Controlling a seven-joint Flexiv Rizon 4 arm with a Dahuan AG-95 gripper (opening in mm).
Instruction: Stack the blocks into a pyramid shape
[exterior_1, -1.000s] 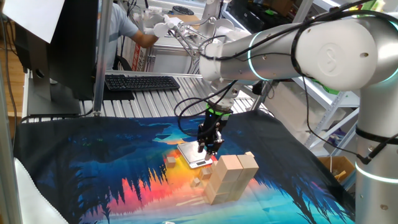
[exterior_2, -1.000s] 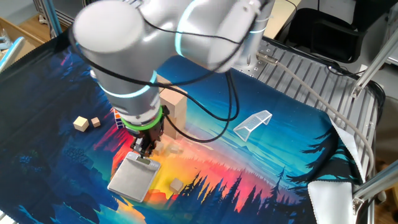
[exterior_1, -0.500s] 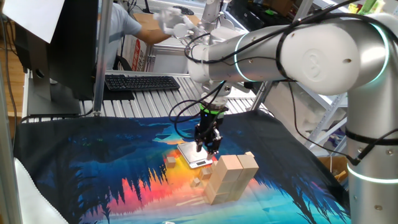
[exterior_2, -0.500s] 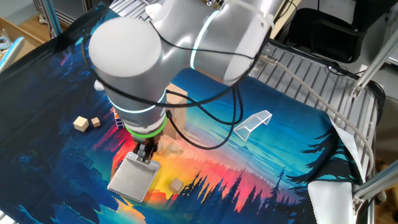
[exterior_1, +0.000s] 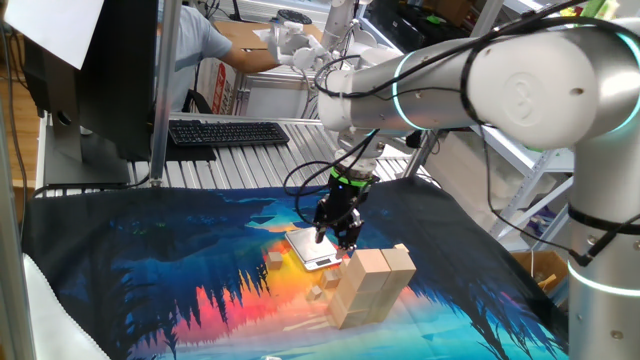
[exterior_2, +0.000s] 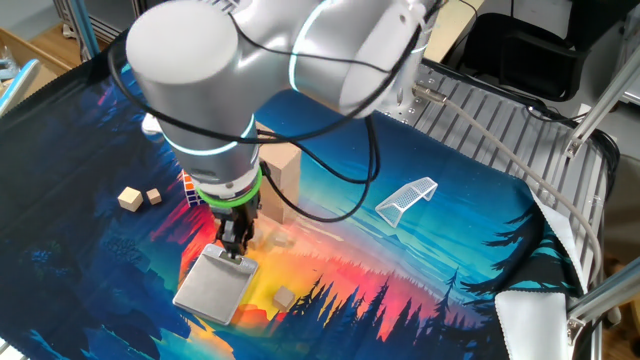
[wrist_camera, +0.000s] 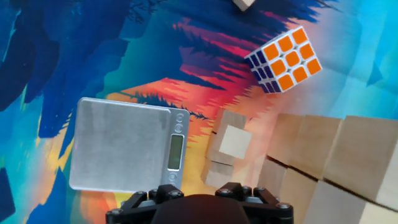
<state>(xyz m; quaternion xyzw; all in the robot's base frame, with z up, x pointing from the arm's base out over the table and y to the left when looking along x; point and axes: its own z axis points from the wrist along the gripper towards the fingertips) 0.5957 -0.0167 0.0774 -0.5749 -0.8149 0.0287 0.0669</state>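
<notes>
Several large tan wooden bricks (exterior_1: 371, 284) stand stacked at the right of the mat, and they also show in the hand view (wrist_camera: 329, 171). Small cubes (wrist_camera: 231, 142) lie between the stack and a silver scale (wrist_camera: 121, 146). Two more small cubes (exterior_2: 138, 198) lie at the left and one small block (exterior_2: 285, 297) lies near the scale. My gripper (exterior_2: 235, 246) hangs low over the scale's near edge (exterior_1: 334, 237), beside the stack. Its fingers are partly open with nothing seen in them. The hand view shows only its housing (wrist_camera: 199, 200).
A Rubik's cube (wrist_camera: 284, 59) lies on the mat beyond the bricks. A white mesh piece (exterior_2: 405, 197) lies to the right. The picture mat (exterior_1: 150, 270) covers the table, with a keyboard (exterior_1: 228, 132) and metal slats behind it.
The gripper has stayed almost still over the scale's edge. The arm's upper links swung slightly to one side and back. The blocks have not moved.
</notes>
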